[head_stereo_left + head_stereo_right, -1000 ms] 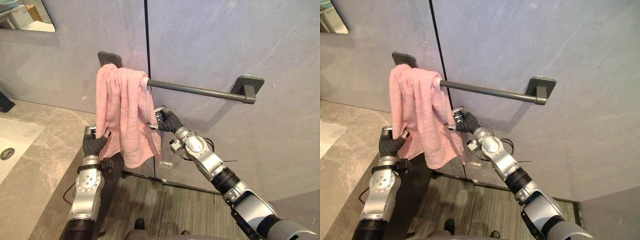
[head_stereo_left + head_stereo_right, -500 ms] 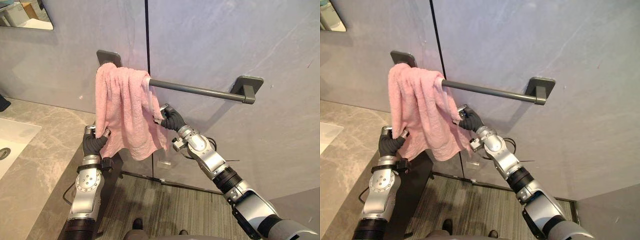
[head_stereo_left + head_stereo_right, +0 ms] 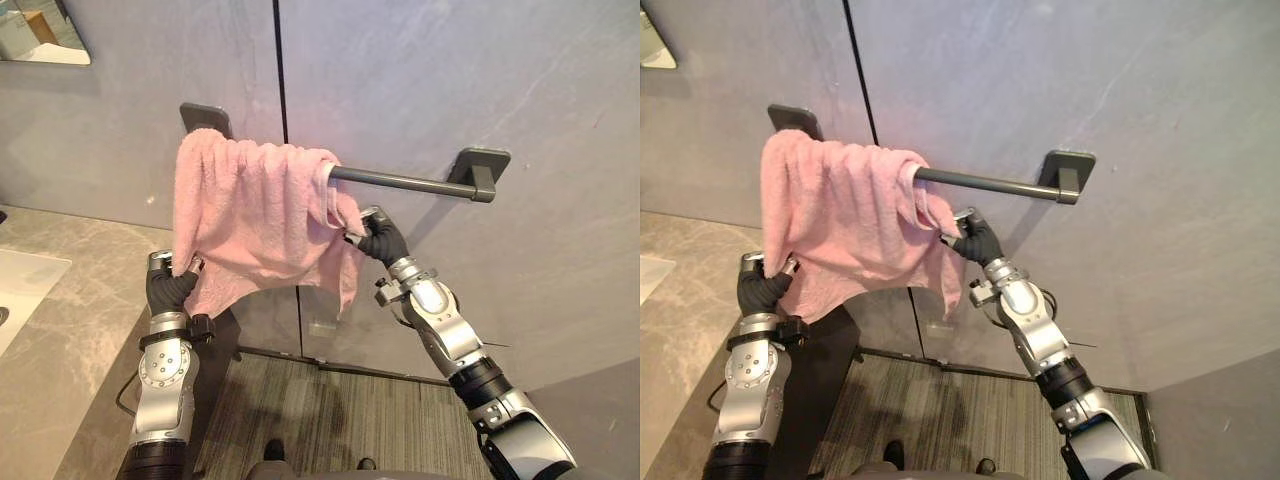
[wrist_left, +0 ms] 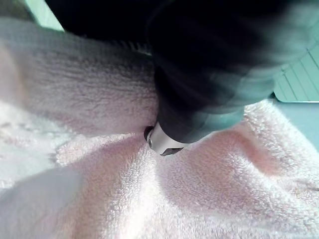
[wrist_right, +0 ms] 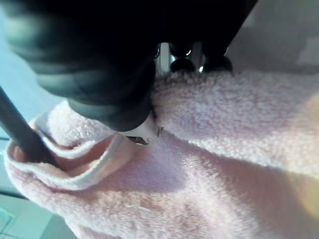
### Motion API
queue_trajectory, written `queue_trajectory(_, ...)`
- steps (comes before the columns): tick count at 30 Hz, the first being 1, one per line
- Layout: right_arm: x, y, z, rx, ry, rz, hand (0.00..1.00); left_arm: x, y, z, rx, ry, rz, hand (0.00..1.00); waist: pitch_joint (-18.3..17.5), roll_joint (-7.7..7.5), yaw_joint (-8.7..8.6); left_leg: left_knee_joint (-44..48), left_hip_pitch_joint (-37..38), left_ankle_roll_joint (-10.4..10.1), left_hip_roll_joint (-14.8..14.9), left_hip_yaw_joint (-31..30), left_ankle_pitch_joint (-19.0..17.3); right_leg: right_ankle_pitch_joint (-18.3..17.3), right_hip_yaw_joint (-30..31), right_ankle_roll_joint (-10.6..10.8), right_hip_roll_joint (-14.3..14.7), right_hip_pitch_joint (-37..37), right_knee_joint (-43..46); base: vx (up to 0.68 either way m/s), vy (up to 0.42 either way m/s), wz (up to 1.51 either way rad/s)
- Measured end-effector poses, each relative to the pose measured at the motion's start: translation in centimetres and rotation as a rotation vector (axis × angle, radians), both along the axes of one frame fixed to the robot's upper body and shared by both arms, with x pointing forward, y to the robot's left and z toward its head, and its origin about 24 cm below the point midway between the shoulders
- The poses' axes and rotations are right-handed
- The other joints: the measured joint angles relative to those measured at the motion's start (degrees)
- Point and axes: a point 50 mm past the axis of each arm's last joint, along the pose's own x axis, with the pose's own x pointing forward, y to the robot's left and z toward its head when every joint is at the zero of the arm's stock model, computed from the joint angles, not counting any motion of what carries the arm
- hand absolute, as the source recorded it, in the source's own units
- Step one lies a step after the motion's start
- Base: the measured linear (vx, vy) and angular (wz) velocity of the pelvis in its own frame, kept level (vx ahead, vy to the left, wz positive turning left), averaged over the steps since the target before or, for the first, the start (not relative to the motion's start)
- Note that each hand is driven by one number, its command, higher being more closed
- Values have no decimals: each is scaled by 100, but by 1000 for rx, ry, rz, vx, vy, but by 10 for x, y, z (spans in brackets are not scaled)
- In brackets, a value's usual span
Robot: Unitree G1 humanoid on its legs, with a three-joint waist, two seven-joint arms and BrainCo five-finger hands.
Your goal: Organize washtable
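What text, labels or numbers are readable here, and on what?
None readable. No print shows on the pink towel, the dark towel bar, the grey wall panels or the marble countertop.
The small pale fitting low on the wall is too small to tell.

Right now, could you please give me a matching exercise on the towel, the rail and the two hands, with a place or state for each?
Things:
1 pink towel
2 rail
3 left hand
4 right hand

Places or states:
A fixed to the grey wall
B pinches the towel's lower corner
C draped over the rail
D grips the towel's side edge just below the rail

Pairs: 1-C, 2-A, 3-B, 4-D
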Motion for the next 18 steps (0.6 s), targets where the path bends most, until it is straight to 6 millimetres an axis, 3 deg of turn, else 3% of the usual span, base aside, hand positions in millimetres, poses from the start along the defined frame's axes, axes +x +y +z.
queue_trajectory(9, -13, -25, 1, 87, -14, -66, 100, -6, -4, 0, -23, -15, -7, 100, 8, 13, -257, 4, 9, 1, -7, 11, -2, 5, 9, 3, 2, 11, -34, 0, 0, 0)
queue_trajectory(18, -19, -42, -10, 100, 22, -114, 100, -6, -9, 1, -41, -32, -37, 100, 38, 96, -334, 5, 20, 8, -15, 50, -8, 23, 43, 16, -1, 14, -63, -3, 1, -1)
